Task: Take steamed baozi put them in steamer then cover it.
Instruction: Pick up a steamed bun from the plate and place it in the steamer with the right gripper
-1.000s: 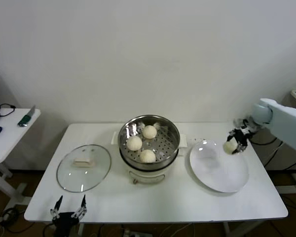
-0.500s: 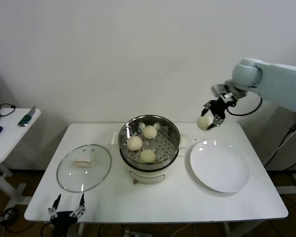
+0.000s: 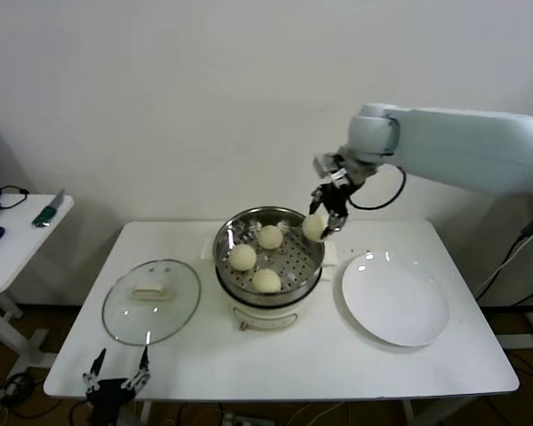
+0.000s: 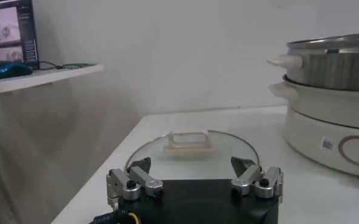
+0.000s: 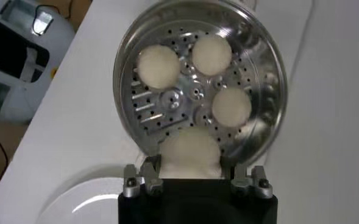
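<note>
Overhead, right gripper [image 3: 323, 220] clamps a baozi [image 3: 314, 227] at the steamer's [image 3: 268, 254] three o'clock rim (three inside); left gripper [image 3: 115, 373] waits, fingers apart.

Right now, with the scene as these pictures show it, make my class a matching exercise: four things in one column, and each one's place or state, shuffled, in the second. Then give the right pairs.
Column one:
1. glass lid
2. white plate
3. right gripper
4. left gripper

Column two:
A. open, low at the table's near edge
B. flat on the table, on the robot's left of the steamer
C. shut on a baozi above the steamer's rim
D. bare, on the robot's right of the steamer

Pairs: 1-B, 2-D, 3-C, 4-A
</note>
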### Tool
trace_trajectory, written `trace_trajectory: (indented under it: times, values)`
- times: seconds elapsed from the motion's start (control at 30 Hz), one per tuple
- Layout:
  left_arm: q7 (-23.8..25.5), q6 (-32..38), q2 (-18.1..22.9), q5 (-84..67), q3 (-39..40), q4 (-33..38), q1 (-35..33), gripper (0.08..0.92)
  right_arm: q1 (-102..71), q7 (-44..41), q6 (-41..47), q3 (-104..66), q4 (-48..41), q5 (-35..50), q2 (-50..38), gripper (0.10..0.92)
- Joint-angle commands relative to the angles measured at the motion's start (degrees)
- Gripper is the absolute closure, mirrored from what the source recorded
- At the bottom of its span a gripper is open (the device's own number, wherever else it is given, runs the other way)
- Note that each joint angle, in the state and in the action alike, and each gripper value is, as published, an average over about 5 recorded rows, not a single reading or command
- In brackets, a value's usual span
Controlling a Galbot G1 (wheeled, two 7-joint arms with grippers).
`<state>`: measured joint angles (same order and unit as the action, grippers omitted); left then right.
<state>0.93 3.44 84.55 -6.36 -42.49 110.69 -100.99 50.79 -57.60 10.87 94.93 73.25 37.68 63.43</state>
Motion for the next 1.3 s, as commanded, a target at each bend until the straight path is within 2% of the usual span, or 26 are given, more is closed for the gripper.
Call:
trace_trajectory:
  times: [0.03,1.03,1.3]
  values:
    - [0.02,0.04,-0.06,-0.09,0.03,-0.14,0.05,0.177,-6.89,2.69,2.54,-0.7,-1.76,-1.82,7.26,0.372]
    - [-0.01,0.01,-0.49,-0.73,-0.37,-0.8,0.75,0.177,-16.01,4.9,2.74,-5.17,-7.53,-6.9,5.99,0.368]
    - [-0.02,-0.04,-0.52,-0.75,-0.41,-0.78,0.79,0.177,-13.63,4.8,1.78,-7.33,-7.05,-4.37,4.64,0.217]
